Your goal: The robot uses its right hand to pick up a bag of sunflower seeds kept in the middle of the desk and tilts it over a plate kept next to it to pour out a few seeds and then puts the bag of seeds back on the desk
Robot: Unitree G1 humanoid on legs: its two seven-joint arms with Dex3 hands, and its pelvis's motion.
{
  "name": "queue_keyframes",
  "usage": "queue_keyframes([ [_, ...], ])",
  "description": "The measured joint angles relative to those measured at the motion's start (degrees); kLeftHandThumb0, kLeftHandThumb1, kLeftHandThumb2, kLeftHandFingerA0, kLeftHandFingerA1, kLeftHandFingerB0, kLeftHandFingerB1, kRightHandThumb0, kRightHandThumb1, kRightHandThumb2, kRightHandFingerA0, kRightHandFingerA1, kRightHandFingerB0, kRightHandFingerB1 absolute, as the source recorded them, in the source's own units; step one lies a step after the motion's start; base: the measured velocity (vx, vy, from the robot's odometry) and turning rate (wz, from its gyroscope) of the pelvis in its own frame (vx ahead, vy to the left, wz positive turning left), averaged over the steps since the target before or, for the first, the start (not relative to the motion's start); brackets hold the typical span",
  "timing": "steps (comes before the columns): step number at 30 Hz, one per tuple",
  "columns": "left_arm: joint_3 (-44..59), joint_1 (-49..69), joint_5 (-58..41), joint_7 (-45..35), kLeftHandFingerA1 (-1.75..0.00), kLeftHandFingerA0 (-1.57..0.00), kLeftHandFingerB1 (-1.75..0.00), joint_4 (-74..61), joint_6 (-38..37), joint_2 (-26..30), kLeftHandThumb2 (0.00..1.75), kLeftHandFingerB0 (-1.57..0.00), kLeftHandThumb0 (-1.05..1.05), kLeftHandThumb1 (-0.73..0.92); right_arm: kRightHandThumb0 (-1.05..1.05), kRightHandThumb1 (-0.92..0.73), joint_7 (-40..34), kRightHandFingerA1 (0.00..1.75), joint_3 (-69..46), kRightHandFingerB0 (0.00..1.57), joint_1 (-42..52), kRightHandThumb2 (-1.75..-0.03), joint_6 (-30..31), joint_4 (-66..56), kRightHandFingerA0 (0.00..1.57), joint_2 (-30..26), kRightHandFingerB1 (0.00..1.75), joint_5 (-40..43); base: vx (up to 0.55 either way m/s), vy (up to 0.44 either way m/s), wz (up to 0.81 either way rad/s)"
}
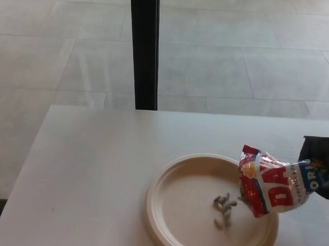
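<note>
Right hand (pixel 321 161): matte black housing with blocky, angular contours, visible only as a small portion at the picture's right edge. No cables, screws or markings discernible.
</note>
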Motion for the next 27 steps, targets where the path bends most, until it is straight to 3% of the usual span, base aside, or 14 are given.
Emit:
queue_keyframes([
  [9, 0.1, 0.0, 0.0, -0.3, -0.58, -0.48, -0.4, -0.1, 0.0, 0.2, 0.58, -0.51, -0.67, 0.58, -0.22, -0.59, 1.9, 1.75, 1.8, 0.72, -1.3, -0.98, 1.0, -2.2, 0.85, 0.0, 1.42, -1.7, 0.0, 0.0, 0.0],
  [11, 0.2, 0.0, 0.0, -0.3, -0.57, -0.47, -0.39, -0.1, 0.0, 0.2, 0.58, -0.5, -0.68, 0.59, -0.2, -0.58, 1.9, 1.75, 2.1, 0.71, -1.6, -1.0, 0.6, -2.2, 0.84, 0.0, 1.46, -2.0, 0.0, 0.0, 0.0],
  [12, 0.3, 0.0, 0.0, -0.3, -0.55, -0.48, -0.39, -0.1, 0.0, 0.2, 0.59, -0.5, -0.7, 0.6, -0.17, -0.58, 1.9, 1.75, 2.2, 0.74, -1.7, -0.95, 0.3, -2.3, 1.0, 0.0, 1.41, -2.2, 0.0, 0.0, 0.0],
  [13, 0.3, 0.0, 0.0, -0.3, -0.55, -0.48, -0.39, -0.1, 0.0, 0.2, 0.59, -0.5, -0.7, 0.6, -0.17, -0.58, 1.9, 1.75, 2.5, 0.74, -1.8, -0.95, 0.1, -2.4, 1.0, -0.2, 1.41, -2.4, 0.0, 0.0, 0.0],
  [14, 0.2, 0.0, 0.0, -0.3, -0.56, -0.46, -0.39, -0.1, 0.0, 0.2, 0.58, -0.53, -0.69, 0.57, -0.22, -0.6, 1.9, 1.73, 2.7, 0.79, -1.8, -0.94, 0.0, -2.8, 0.86, -0.4, 1.14, -2.7, 0.0, 0.0, 0.0],
  [19, 0.3, 0.0, 0.0, -0.4, -0.56, -0.47, -0.39, -0.1, 0.1, 0.2, 0.59, -0.51, -0.67, 0.6, -0.24, -0.68, 3.0, 1.72, 3.3, 0.73, -2.3, -0.79, 0.0, -5.0, 0.83, -1.0, 1.14, -3.7, 0.0, 0.0, 0.0],
  [20, 0.3, 0.0, 0.0, -0.4, -0.57, -0.45, -0.39, -0.1, 0.1, 0.3, 0.59, -0.5, -0.69, 0.59, -0.24, -0.62, 3.3, 1.66, 3.3, 0.79, -2.5, -0.82, 0.0, -5.2, 1.03, -1.1, 1.11, -3.7, 0.0, 0.0, 0.0],
  [21, 0.2, 0.0, 0.0, -0.4, -0.57, -0.45, -0.39, -0.1, 0.1, 0.3, 0.59, -0.5, -0.69, 0.59, -0.24, -0.62, 3.6, 1.66, 3.3, 0.79, -2.8, -0.82, 0.0, -5.2, 1.03, -1.1, 1.11, -3.8, 0.0, 0.0, 0.0],
  [22, 0.3, 0.1, 0.0, -0.5, -0.57, -0.45, -0.39, -0.1, 0.1, 0.3, 0.59, -0.5, -0.69, 0.59, -0.22, -0.67, 3.8, 1.73, 3.3, 0.73, -3.0, -0.79, 0.0, -5.3, 0.83, -1.2, 1.19, -3.8, 0.0, 0.0, 0.0],
  [23, 0.3, 0.1, 0.0, -0.6, -0.54, -0.45, -0.39, -0.1, 0.1, 0.3, 0.59, -0.5, -0.7, 0.59, -0.22, -0.68, 4.0, 1.74, 3.3, 0.68, -3.2, -0.79, 0.0, -5.4, 0.81, -1.3, 1.41, -3.8, 0.0, 0.0, 0.0],
  [24, 0.3, 0.1, 0.0, -0.6, -0.54, -0.46, -0.39, -0.1, 0.1, 0.3, 0.59, -0.51, -0.69, 0.59, -0.22, -0.67, 4.2, 1.75, 3.2, 0.7, -3.2, -0.82, 0.1, -5.5, 0.82, -1.4, 1.45, -3.8, 0.0, 0.0, 0.0],
  [25, 0.3, 0.1, 0.0, -0.6, -0.55, -0.46, -0.39, -0.1, 0.1, 0.3, 0.59, -0.5, -0.69, 0.61, -0.19, -0.6, 4.3, 1.75, 3.2, 0.71, -3.2, -0.95, 0.2, -5.7, 0.84, -1.4, 1.48, -3.8, 0.0, 0.0, 0.0],
  [26, 0.3, 0.1, 0.0, -0.6, -0.54, -0.46, -0.39, -0.1, 0.1, 0.4, 0.59, -0.49, -0.68, 0.61, -0.15, -0.58, 4.4, 1.75, 3.2, 0.72, -3.2, -1.0, 0.2, -5.7, 1.0, -1.4, 1.42, -3.8, 0.0, 0.0, 0.0],
  [27, 0.1, 0.1, 0.1, -0.6, -0.54, -0.47, -0.39, -0.1, 0.1, 0.4, 0.59, -0.5, -0.67, 0.6, -0.17, -0.55, 4.4, 1.75, 3.2, 0.71, -3.1, -1.01, 0.2, -5.7, 0.84, -1.4, 1.49, -3.8, 0.0, 0.0, 0.0],
])
